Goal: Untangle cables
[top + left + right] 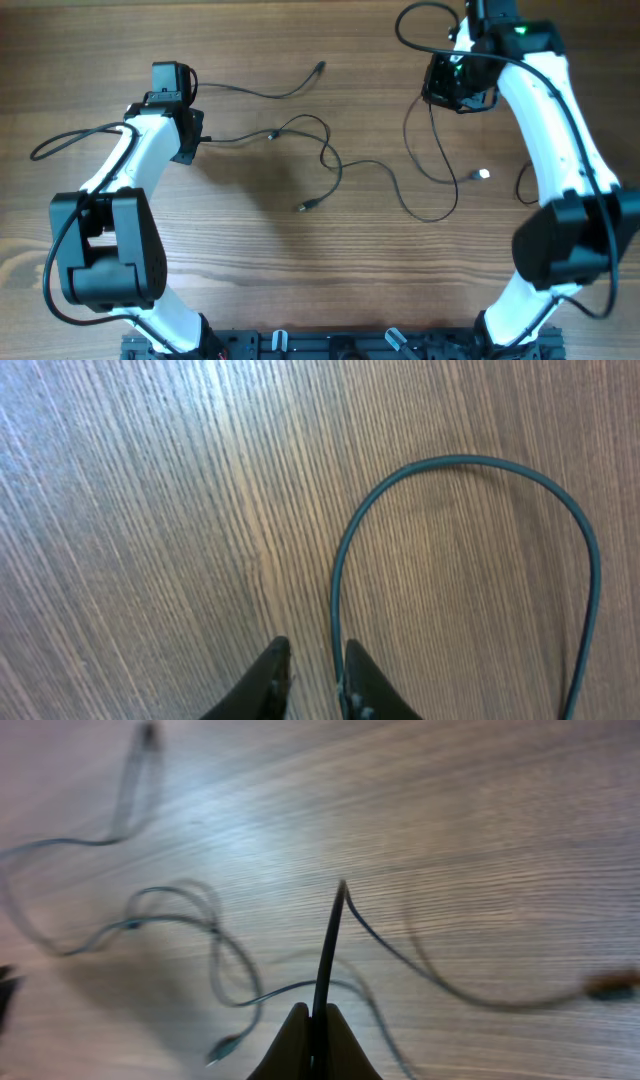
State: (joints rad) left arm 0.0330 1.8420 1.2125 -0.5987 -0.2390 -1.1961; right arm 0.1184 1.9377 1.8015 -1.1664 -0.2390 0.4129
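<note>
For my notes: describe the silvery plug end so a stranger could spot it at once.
On the light wooden table, find the right arm's white forearm. Just left of it, below the right gripper, a thin black cable ends in a small plug. It alone glints bright silver; the other cable ends look dark.

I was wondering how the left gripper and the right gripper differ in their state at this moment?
The left gripper has its jaws slightly apart; the right gripper has them pressed shut. A looped cable runs loosely into the left gripper's gap, while the right gripper pinches a cable strand. Both hang over the wooden table.
</note>
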